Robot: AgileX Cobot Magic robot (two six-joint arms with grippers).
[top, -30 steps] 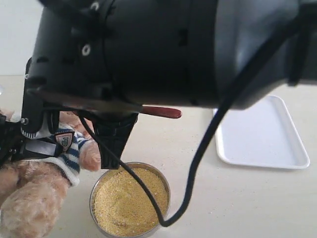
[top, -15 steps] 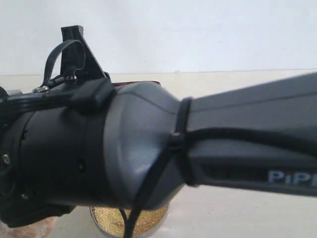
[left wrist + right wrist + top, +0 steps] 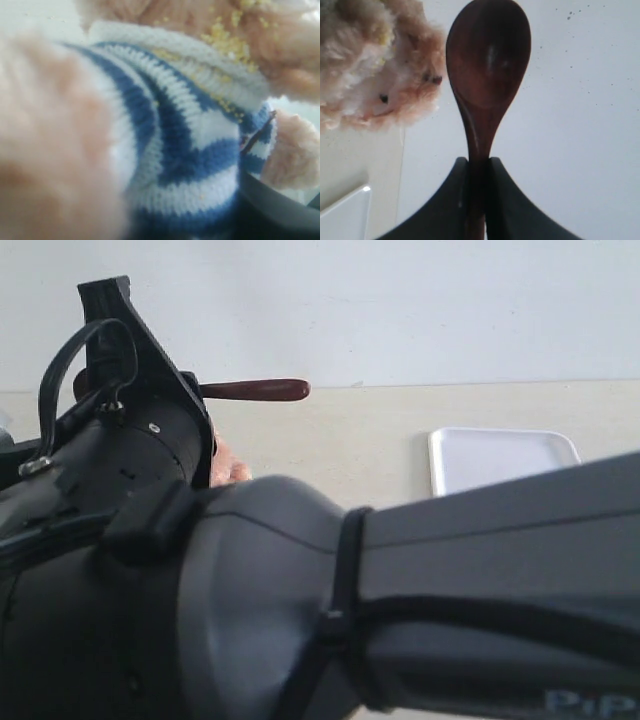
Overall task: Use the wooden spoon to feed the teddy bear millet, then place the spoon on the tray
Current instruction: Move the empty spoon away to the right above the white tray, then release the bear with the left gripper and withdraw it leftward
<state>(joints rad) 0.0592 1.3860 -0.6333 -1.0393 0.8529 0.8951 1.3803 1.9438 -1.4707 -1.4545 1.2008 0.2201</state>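
Pinching the wooden spoon (image 3: 487, 55) tight by its thin handle in the right gripper (image 3: 476, 164), empty, near the face of the teddy bear (image 3: 375, 65), and might bump the fur and drop it short of the tray (image 3: 500, 460) (left gripper about half open, holding the teddy bear).

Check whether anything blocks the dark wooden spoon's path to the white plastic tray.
Nothing visible does. Only bare tabletop lies between the dark wooden spoon, clamped in the right gripper, and the white rectangular tray. The black arm hides the tray's near edge.
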